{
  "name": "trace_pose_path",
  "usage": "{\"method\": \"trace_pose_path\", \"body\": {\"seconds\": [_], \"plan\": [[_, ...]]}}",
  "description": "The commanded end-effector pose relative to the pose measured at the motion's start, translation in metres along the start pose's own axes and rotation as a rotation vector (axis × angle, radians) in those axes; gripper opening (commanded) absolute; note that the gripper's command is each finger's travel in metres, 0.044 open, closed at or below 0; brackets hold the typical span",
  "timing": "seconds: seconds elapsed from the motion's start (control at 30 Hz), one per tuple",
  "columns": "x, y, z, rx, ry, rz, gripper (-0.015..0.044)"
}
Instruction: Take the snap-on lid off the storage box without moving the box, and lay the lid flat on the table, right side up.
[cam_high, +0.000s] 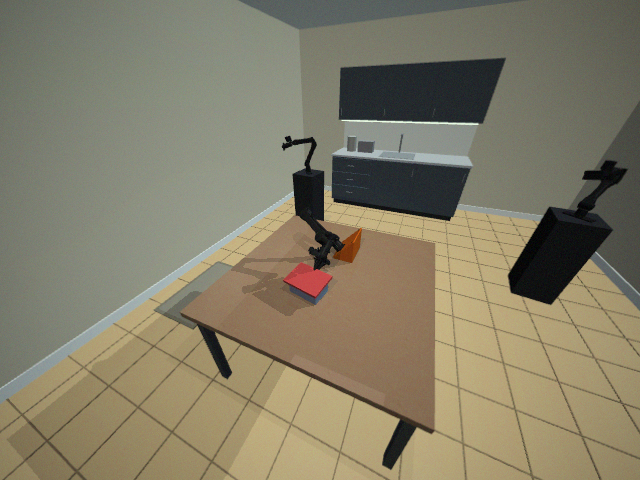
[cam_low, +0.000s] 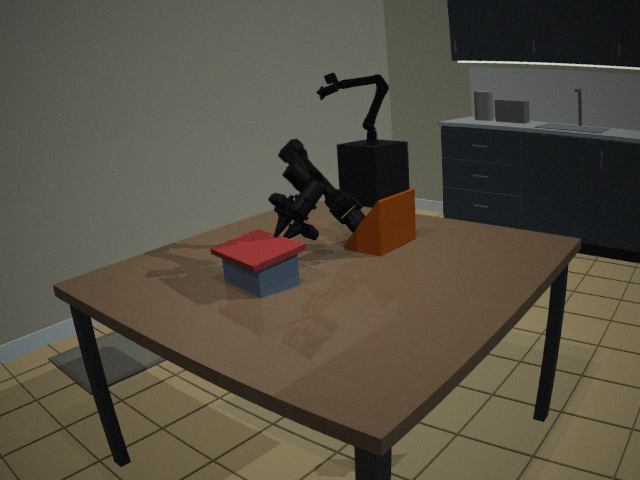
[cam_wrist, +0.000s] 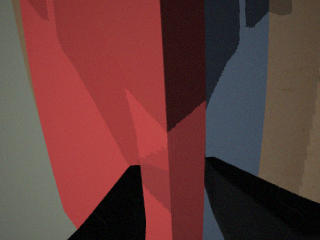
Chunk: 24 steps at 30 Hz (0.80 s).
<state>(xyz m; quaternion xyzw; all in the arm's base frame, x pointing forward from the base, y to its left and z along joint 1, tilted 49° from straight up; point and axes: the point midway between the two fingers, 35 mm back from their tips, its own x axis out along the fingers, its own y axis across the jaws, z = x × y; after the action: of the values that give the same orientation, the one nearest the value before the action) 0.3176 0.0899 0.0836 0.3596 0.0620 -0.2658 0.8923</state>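
you're at the grip stage, not much further: the gripper (cam_high: 317, 267) (cam_low: 281, 237) (cam_wrist: 172, 171) is clamped on the rim of the lid (cam_high: 308, 280) (cam_low: 256, 250) (cam_wrist: 100, 95), on the side toward the arm's base, one finger over the top face, the other below the edge. the lid sits over the box (cam_high: 313, 298) (cam_low: 279, 276) (cam_wrist: 237, 125), which stands on the table (cam_high: 382, 320) (cam_low: 439, 310) (cam_wrist: 290, 100) in front of the arm, with the orange wedge (cam_high: 349, 249) (cam_low: 385, 224) off to one side, apart from it. you can't tell from here whether the snap has let go; no wide gap shows. so, done: a hold on the rim. left for you: free the lid, carry it clear, set it flat on the table, let go, all with the box staying put. heading: top face up, near level, any slight tilt too small to call; its sides run roughly along the table's edges, and the gripped edge faces the arm. long axis: outline is close to square, both camera views are slanted, so you can't name a longer side with confidence.
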Motion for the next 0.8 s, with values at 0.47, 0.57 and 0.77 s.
{"method": "trace_pose_path", "body": {"seconds": [0.47,0.57,0.77], "plan": [[0.0015,0.0009,-0.0007,-0.003,0.002,0.0,0.0],[0.0018,0.0011,-0.0007,-0.003,0.002,0.0,0.0],[0.0022,0.0015,-0.0007,-0.003,0.002,0.0,0.0]]}}
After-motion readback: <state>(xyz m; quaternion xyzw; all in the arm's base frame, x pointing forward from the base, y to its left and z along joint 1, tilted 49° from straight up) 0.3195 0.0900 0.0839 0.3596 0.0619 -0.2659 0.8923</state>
